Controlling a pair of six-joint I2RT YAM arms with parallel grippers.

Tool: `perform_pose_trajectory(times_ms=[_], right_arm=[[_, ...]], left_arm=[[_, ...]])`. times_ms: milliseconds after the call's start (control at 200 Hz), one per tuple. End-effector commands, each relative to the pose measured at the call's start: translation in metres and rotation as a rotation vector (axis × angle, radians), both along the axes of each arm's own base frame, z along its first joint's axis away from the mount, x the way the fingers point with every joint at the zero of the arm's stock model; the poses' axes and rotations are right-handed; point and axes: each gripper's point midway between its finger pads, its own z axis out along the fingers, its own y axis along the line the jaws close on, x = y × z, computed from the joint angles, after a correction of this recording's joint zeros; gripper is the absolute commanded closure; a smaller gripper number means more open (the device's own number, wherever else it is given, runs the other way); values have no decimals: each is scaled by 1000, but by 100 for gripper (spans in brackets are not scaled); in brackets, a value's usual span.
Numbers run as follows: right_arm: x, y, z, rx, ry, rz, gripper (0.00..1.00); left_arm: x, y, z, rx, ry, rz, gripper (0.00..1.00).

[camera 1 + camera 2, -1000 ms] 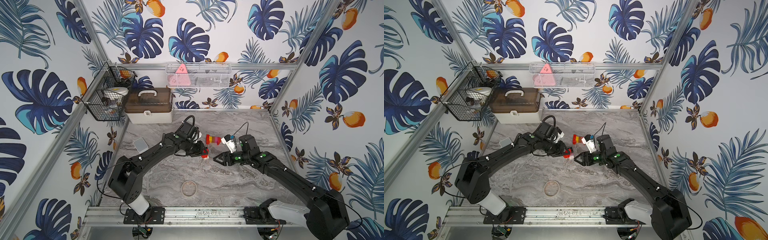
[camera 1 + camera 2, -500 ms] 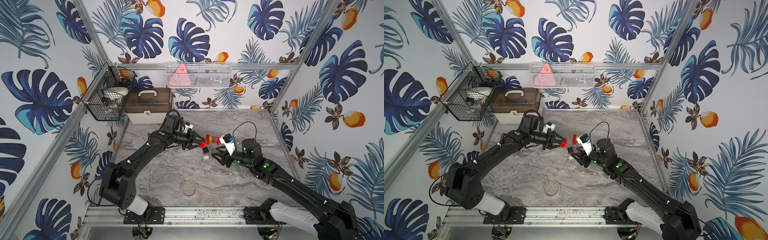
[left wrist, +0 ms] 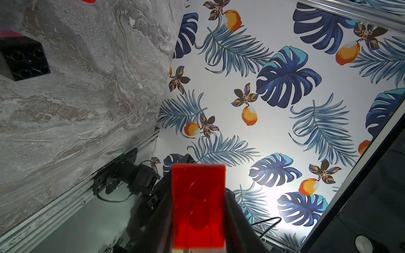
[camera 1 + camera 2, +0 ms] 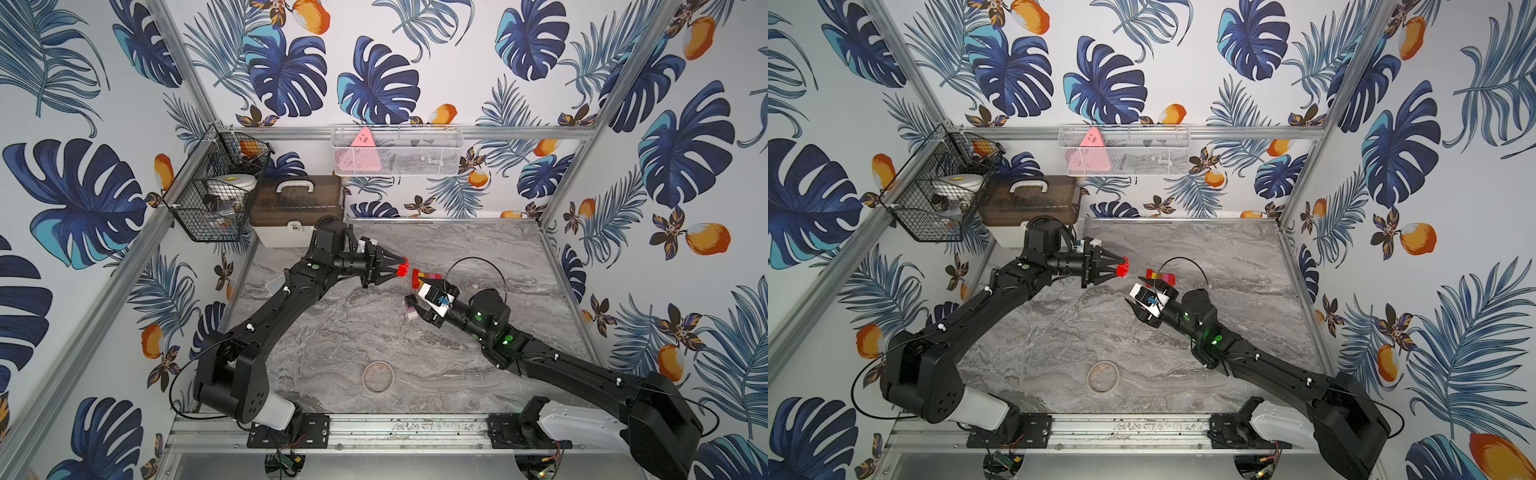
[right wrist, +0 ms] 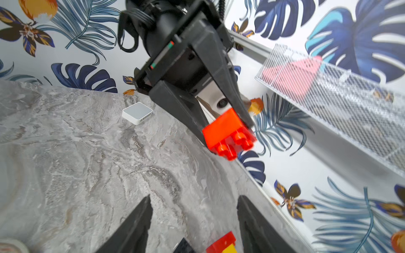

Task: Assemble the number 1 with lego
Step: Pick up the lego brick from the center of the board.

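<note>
Raised higher since a second ago, my left pincer (image 4: 397, 267) is clamped on the red brick (image 5: 228, 135), near the brick row (image 4: 427, 275); my right pincer (image 5: 194, 198) gapes over that row.

Blue-leaf wallpapered walls (image 4: 457, 50), aluminium frame rails (image 4: 519, 132), grey marbled tabletop (image 4: 353, 332), wire baskets (image 4: 415, 160) behind

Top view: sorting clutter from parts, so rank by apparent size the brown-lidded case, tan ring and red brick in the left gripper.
1. brown-lidded case
2. tan ring
3. red brick, clamped in the left gripper: smallest, though raised nearer the camera.
</note>
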Motion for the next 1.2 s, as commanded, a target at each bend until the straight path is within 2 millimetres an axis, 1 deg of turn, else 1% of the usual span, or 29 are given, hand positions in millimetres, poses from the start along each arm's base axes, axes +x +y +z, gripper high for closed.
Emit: perform_pose_trajectory(times_ms=[0,35,90,195,200,205,215,225,235,275,370,505,595,685,706,766,826,896,946,976,1006,1026,1046,1076,1096,1131,1161,1176,1196], right_arm=[[12,6,30,-39,-185,-39,36],[12,8,31,-50,-193,-41,39],[12,9,35,-57,-214,-37,39],[6,10,35,-96,-234,-4,35],[5,10,35,-98,-234,-1,32],[4,10,34,-103,-234,2,25],[3,11,32,-114,-233,12,7],[1,11,31,-125,-234,22,2],[0,11,29,-139,-238,31,0],[-5,13,25,-173,-238,53,0],[-5,11,24,-182,-207,47,0],[-6,12,29,-169,-156,51,0],[-9,17,29,-137,-92,84,0],[-8,18,26,-159,-116,83,0],[-7,17,24,-162,-126,76,2],[-2,17,22,-132,-168,55,15],[-3,19,22,-98,-232,59,17],[-4,21,25,-40,-267,64,24],[-3,21,28,-18,-279,57,33],[-2,20,31,-5,-278,55,45],[0,20,33,6,-272,43,52],[2,19,35,17,-270,33,55],[3,18,37,29,-269,24,55],[5,17,40,46,-274,17,50],[6,16,41,52,-283,13,43],[6,16,43,60,-299,13,26],[7,16,43,63,-309,8,6],[7,16,43,63,-310,6,1],[8,16,43,66,-313,3,0]], left_arm=[[-4,3,7,-3,43,-4,66],[-5,5,7,8,52,1,66],[-10,7,5,32,69,-3,65],[-18,9,-4,63,98,-21,65],[-18,9,-4,63,99,-22,65],[-18,9,-4,62,99,-23,65],[-18,9,-4,63,100,-23,65],[-18,9,-5,62,100,-23,65],[-18,9,-5,60,100,-23,65],[-17,9,-5,50,100,-21,65],[-15,14,-8,52,96,-11,65],[-13,18,-11,54,96,-4,66],[-10,19,-6,38,87,5,66],[-9,22,0,34,73,8,66],[-9,22,1,34,71,8,66],[-8,22,2,24,72,12,66],[-7,22,4,12,70,16,66],[-8,22,5,16,68,12,66],[-11,23,6,21,67,9,66],[-11,23,6,21,67,11,66],[-12,23,7,20,65,8,66],[-13,23,6,21,67,9,65],[-13,24,6,22,65,8,65],[-14,24,5,23,68,9,65],[-14,24,4,24,69,8,65],[-15,24,2,25,75,4,65],[-15,24,0,24,78,5,65],[-16,24,0,24,80,5,65],[-16,24,0,23,79,5,65]])
